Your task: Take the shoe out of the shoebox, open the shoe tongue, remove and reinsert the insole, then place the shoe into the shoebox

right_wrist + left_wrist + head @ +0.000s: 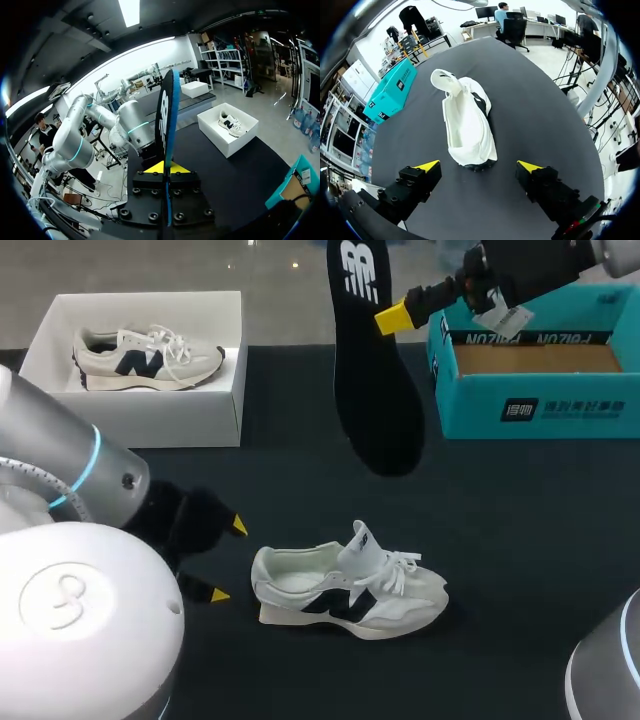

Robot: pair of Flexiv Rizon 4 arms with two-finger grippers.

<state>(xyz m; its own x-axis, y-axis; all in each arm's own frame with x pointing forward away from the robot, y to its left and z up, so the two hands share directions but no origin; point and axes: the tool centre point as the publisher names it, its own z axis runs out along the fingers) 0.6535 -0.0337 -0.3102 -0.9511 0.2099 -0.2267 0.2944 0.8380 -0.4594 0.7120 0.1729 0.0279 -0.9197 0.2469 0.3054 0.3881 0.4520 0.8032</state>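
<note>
Dark table (520, 540) | left tool (478, 165) spread, shoe (467, 125) ahead | right tool (164, 168) clamps insole (168, 112); edge-on in wrist view

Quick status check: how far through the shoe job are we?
Done: the shoe sits on the table, tongue lifted, insole out. Underway: the right hand is shut on the insole, held above the table; the left hand is open behind the shoe. Left: reinsert the insole, then put the shoe into the white shoebox.
</note>
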